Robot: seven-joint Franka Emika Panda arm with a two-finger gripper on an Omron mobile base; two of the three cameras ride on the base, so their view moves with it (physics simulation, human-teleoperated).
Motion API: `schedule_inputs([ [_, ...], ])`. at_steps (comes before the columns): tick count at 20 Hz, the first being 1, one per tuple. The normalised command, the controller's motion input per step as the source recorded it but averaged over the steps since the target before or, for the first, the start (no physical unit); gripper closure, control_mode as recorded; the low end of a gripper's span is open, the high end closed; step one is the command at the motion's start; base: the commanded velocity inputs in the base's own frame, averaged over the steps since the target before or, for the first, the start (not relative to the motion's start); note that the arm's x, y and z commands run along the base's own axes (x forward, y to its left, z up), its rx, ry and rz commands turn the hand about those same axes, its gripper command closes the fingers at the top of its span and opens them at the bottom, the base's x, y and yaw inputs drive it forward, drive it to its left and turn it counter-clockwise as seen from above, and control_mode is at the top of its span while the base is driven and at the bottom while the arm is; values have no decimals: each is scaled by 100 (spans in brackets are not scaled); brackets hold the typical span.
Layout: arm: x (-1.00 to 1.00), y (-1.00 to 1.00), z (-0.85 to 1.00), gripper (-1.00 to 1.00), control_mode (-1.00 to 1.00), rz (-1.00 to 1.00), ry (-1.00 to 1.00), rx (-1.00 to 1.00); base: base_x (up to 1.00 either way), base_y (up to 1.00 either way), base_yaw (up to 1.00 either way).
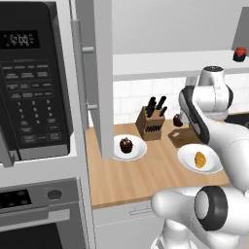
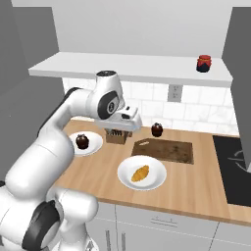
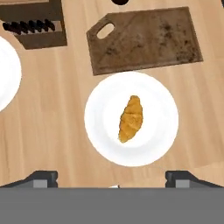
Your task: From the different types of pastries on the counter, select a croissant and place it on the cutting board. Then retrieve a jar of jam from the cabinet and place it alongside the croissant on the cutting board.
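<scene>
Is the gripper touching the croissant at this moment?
Apart. In the hand view the gripper has its dark fingertips wide at the bottom edge, with bare white plate between them and the croissant; nothing is gripped.

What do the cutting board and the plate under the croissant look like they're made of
The flat dark brown rectangular cutting board looks like matte wood: mottled grain, a cut-out handle hole. The round white plate under the golden croissant looks like smooth ceramic, possibly plastic; uniformly white.

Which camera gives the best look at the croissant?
The hand view: the croissant lies almost centred on its white plate, seen from straight above. Both base views show it smaller and at a slant, unblocked by the arm.
</scene>
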Motion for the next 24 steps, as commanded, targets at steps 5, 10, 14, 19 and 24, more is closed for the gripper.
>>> schedule_inputs([
  [5, 14, -100, -86, -100, -100, -36, 15, 7, 0, 0, 0],
  [10, 3, -23, -15, -100, -100, -7, 0, 9, 0, 0, 0],
  [14, 14, 1, -14, -100, -100, 0, -8, 2, 0, 0, 0],
  [19, 15, 7, -4, -100, -100, 0, -3, 0, 0, 0, 0],
  [24, 16, 5, -41, -100, -100, -1, 1, -12, 0, 0, 0],
])
